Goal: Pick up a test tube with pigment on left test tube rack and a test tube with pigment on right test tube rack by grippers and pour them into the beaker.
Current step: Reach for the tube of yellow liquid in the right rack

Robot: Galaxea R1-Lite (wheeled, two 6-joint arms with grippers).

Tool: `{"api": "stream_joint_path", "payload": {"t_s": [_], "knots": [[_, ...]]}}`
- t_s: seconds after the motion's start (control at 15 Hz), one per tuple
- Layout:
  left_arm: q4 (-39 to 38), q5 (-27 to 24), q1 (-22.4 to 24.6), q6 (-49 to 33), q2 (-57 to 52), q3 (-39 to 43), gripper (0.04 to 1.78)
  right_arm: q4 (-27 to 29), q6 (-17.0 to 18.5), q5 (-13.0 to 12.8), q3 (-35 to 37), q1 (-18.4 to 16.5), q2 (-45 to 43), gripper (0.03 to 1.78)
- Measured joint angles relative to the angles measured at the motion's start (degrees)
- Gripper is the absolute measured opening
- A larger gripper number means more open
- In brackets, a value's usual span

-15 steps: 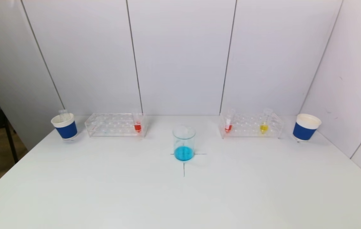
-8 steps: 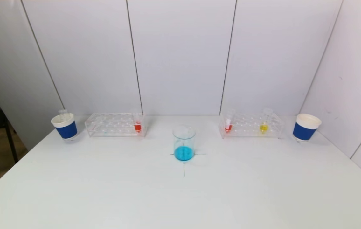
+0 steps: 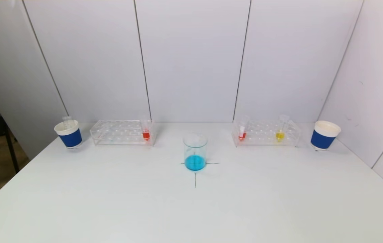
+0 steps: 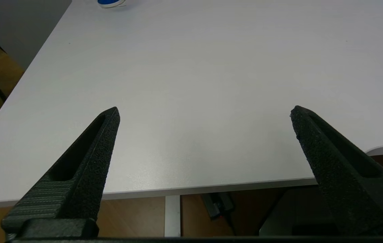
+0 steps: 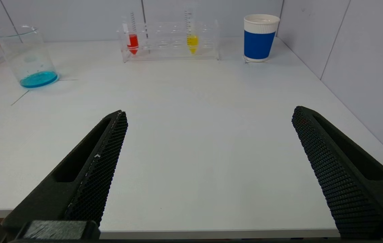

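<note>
Both end effectors sit back at the near edge of the white tabletop point(image 3: 110, 202), outside the head view. Seen from its own wrist camera, the left end effector point(image 4: 204, 111) has its black textured fingers point(image 4: 86, 162) spread wide with nothing between them, hanging over the tabletop's near left part. The right end effector point(image 5: 210, 113) is likewise spread wide and empty, its honeycomb-patterned fingers point(image 5: 329, 168) poised over the near right part.

At the centre of the tabletop, on a thin black cross mark point(image 3: 195, 179), stands the clear glass beaker point(image 3: 195, 152) holding a shallow layer of blue liquid. Behind it to the left is the clear acrylic left test tube rack point(image 3: 120, 132), with one upright test tube of red pigment point(image 3: 146, 130) at the end nearest the beaker. To the right stands the clear acrylic right test tube rack point(image 3: 265, 133), carrying two upright tubes — a test tube of red pigment point(image 3: 242, 131) at its inner end and a test tube of yellow pigment point(image 3: 280, 130) farther out.

A blue-and-white paper cup point(image 3: 69, 134) stands just beyond the left rack's outer end, with a clear tube poking from it, and a second blue-and-white paper cup point(image 3: 324, 135) stands beyond the right rack's outer end — both well apart from the end effectors.
</note>
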Motion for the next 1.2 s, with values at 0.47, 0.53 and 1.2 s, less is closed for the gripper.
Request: {"api": "stream_joint_path", "payload": {"t_s": [0.47,0.53,1.2], "knots": [[-0.18,0.13,-1.05,-0.4,-8.92,0.0,1.76,0.0,-0.01,-0.01,0.0,0.0,0.0,1.77],[-0.2,0.2,-1.1,-0.41,-9.37,0.0,1.76,0.0,-0.01,-0.01,0.0,0.0,0.0,1.77],[-0.2,0.17,-1.15,-1.95,-10.4,0.0,1.76,0.0,-0.01,0.0,0.0,0.0,0.0,1.77]]}}
